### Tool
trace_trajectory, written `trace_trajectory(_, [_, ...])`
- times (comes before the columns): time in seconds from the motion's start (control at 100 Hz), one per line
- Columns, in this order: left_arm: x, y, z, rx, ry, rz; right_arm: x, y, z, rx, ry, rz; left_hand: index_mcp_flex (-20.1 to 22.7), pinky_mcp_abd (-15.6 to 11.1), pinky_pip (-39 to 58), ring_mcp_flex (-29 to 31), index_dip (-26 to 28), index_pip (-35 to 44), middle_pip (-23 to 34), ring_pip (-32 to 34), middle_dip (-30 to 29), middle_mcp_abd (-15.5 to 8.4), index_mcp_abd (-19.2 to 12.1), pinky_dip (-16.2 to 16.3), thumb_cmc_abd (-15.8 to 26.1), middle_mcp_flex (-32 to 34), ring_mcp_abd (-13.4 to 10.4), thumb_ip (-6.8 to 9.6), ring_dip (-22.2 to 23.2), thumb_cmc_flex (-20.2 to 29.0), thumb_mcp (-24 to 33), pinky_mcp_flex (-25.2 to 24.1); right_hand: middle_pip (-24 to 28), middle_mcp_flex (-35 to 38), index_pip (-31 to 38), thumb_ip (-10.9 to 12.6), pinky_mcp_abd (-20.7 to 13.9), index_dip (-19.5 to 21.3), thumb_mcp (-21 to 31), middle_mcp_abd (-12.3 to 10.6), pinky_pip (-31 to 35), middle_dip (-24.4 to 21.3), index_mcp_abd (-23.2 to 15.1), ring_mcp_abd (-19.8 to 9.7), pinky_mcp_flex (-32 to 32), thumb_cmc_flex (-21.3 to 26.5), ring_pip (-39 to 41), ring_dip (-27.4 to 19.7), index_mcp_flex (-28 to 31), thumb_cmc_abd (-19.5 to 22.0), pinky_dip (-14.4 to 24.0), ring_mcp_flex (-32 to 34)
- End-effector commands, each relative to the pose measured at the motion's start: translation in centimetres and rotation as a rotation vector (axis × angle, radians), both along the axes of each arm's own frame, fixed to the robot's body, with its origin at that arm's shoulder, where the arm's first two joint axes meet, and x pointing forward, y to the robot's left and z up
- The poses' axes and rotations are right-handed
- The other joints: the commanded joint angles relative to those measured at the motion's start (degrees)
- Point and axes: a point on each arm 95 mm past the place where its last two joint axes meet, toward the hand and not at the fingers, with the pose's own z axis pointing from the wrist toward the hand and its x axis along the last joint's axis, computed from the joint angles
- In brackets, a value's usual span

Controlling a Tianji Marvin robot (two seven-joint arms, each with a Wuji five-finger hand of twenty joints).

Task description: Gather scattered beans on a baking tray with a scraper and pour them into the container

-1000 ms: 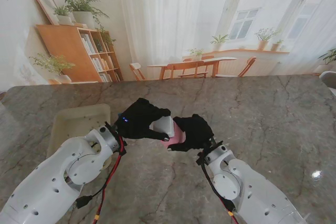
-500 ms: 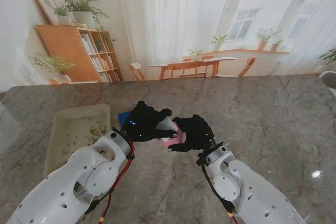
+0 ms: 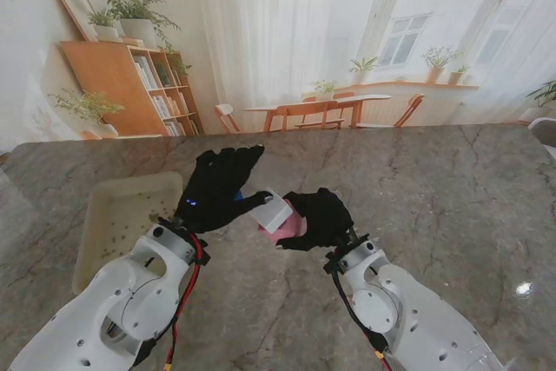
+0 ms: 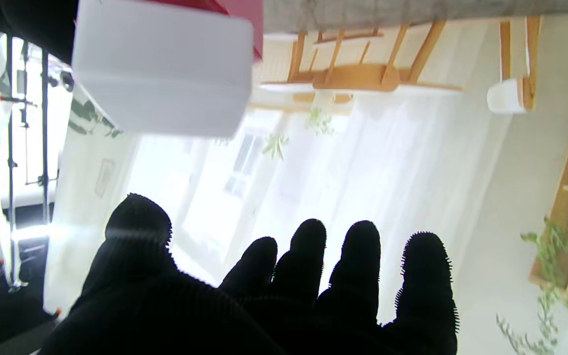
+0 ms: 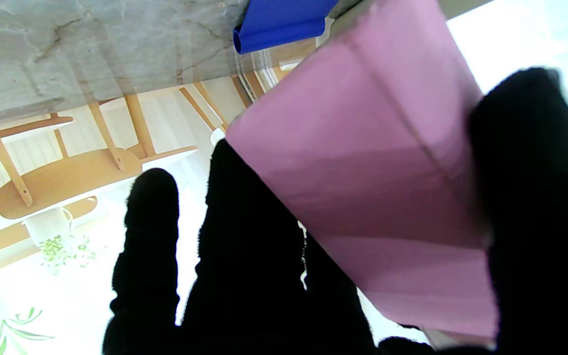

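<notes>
Right robot hand [image 3: 317, 217] grips pink and white, seemingly plastic container [image 3: 276, 215].

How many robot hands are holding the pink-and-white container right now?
1. The right hand grips the container at the table's middle; the left hand hovers open just left of it, fingers spread.

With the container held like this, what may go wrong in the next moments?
1. Only the right robot hand holds the pink and white container; the left robot hand is open beside it, so the container may slip or twist.
2. The open left fingers are close to the container's white end and may knock it.
3. The beans lie in the baking tray, far to the left, near the left arm.
</notes>
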Motion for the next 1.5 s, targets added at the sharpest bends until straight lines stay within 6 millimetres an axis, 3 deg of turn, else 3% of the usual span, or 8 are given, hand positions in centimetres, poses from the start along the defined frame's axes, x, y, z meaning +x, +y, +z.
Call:
trace_trajectory(0.0, [-0.3,0.6,0.3,0.012,0.001,-0.007,-0.1,0.2,0.0,-0.002,0.005,0.01,-2.0,-2.2,-2.3,-2.2,0.0,0.0,-0.4,-1.5,-1.0,-2.0,0.8,-1.8,2.2,-1.9,-2.4,0.31,-1.4,1.5,0.8,-0.8,8.2,3.2,10.8,5.6,0.1,3.1,12.4,-8.9,0.1,2.9,-17.0,-2.6,-0.1,15.7,0.5,0.7,2.9,10.1,-0.4,0.4])
trace_trajectory(0.2, [-0.5,4.0,0.8,0.139,-0.02,-0.149,-0.2,0.2,0.1,-0.001,-0.003,0.009,-6.5,-5.5,-7.4,-7.5,-0.7,-2.0,-2.2,-4.3,-3.2,-5.1,2.8,-4.9,-4.4,-8.1,-5.8,0.81,-5.9,3.2,1.0,-1.5,8.1,2.9,10.8,5.6,-0.1,3.1,11.9,-9.2,0.1,2.8,-17.4,-2.8,-0.2,15.8,0.2,0.5,2.6,10.5,-0.4,0.2])
trace_trajectory(0.3, [-0.3,4.7,0.4,0.199,-0.006,-0.208,-0.2,0.3,0.2,-0.002,-0.006,0.012,-6.2,-6.6,-8.7,-10.2,-8.9,-4.5,-2.5,-4.2,-4.5,-4.8,3.8,-6.7,-7.3,-11.7,-5.9,1.08,-7.4,2.6,1.3,-2.1,8.1,2.9,10.8,5.6,-0.2,3.1,11.7,-9.3,0.0,2.8,-17.5,-2.9,-0.3,15.8,0.1,0.5,2.5,10.7,-0.4,0.3])
trace_trajectory(0.74, [2.5,2.5,-1.1,0.328,-0.061,-0.386,-0.4,0.6,0.2,-0.001,-0.011,0.04,-5.7,-7.8,-2.7,-11.4,-15.1,-3.9,-1.4,-1.6,-3.4,-3.6,5.7,-8.9,-9.5,-13.6,-5.3,0.78,-6.4,3.7,1.9,-2.7,8.0,3.0,10.9,5.8,-0.4,3.0,11.6,-9.5,-0.1,2.8,-17.7,-3.1,-0.1,15.7,-0.1,0.4,2.6,10.7,-0.5,0.4])
trace_trajectory(0.84, [2.8,2.1,-1.3,0.317,-0.046,-0.404,-0.3,0.7,0.2,-0.001,-0.015,0.042,-6.6,-8.2,2.5,-6.7,-1.8,0.6,0.9,0.0,0.1,-6.1,4.2,-9.1,-10.7,-7.1,-6.3,0.47,-4.7,5.0,1.9,-0.8,8.0,3.0,10.9,5.8,-0.4,3.0,11.6,-9.6,-0.1,2.8,-17.8,-3.1,-0.1,15.7,-0.2,0.4,2.5,10.7,-0.5,0.4])
trace_trajectory(1.11, [2.9,1.3,-2.0,0.248,-0.002,-0.407,-0.4,0.8,0.2,-0.004,-0.014,0.044,5.4,-9.3,11.3,7.4,16.4,9.1,12.9,6.1,22.0,-16.7,-8.2,-1.5,-11.1,9.0,-11.1,0.22,7.0,6.6,1.8,5.0,8.1,3.1,11.0,5.8,-0.2,3.0,11.7,-9.2,-0.1,2.9,-17.4,-2.9,-0.1,15.8,-0.1,0.5,2.7,10.5,-0.5,0.4])
trace_trajectory(1.28, [2.8,0.6,-2.3,0.206,0.011,-0.387,-0.4,0.8,0.2,-0.004,-0.015,0.035,10.7,-10.6,15.8,14.4,32.5,20.7,32.2,15.5,41.0,-20.2,-13.1,2.0,-10.9,16.7,-12.2,0.12,21.2,6.4,1.6,7.3,8.1,3.1,10.9,5.8,0.1,2.9,11.8,-8.9,0.0,2.9,-17.2,-2.6,-0.1,16.0,0.2,0.6,2.7,10.3,-0.5,0.4])
trace_trajectory(1.49, [2.0,-0.7,-2.8,0.166,0.035,-0.277,-0.5,0.8,0.2,-0.001,-0.013,0.028,15.8,-7.6,23.4,19.5,42.5,42.3,56.1,33.5,54.2,-20.1,-11.7,7.8,-7.5,26.7,-9.4,0.02,35.5,3.8,1.1,9.3,8.3,3.3,11.0,5.7,0.2,2.9,12.0,-8.6,0.1,2.9,-16.8,-2.4,-0.2,16.1,0.5,0.7,2.8,10.1,-0.4,0.5])
